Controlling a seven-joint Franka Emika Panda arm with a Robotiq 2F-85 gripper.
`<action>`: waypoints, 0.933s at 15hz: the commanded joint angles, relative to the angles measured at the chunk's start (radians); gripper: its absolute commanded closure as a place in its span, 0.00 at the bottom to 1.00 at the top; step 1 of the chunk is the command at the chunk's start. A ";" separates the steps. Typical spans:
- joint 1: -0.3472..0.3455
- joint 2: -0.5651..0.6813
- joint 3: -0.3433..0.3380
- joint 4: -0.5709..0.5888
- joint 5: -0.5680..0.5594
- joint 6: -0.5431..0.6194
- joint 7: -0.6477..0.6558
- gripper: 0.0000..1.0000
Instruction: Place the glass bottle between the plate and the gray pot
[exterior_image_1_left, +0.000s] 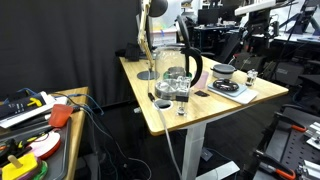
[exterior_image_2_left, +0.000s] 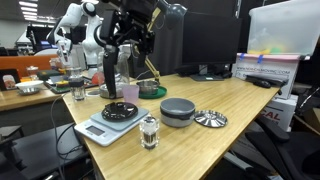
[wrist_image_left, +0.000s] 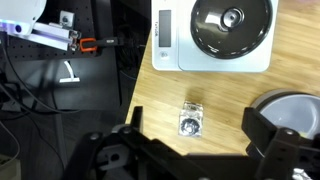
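The long table top (exterior_image_2_left: 250, 105) is pale wood, smooth, with thin grain lines. The small clear bottle (wrist_image_left: 190, 122) is shiny see-through glass. The round dark lid (wrist_image_left: 212, 35) looks glossy. The flat white scale (wrist_image_left: 165, 50) looks like smooth plastic. The squat gray pot (exterior_image_2_left: 178, 108) looks dull and smooth. Right of it, the little ribbed round lid (exterior_image_2_left: 211, 119) is shiny metal.
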 joint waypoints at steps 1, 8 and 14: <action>-0.016 0.073 -0.037 0.021 0.052 0.074 0.051 0.00; -0.012 0.120 -0.079 0.002 0.012 0.133 0.044 0.00; -0.010 0.147 -0.077 0.012 0.055 0.118 0.037 0.00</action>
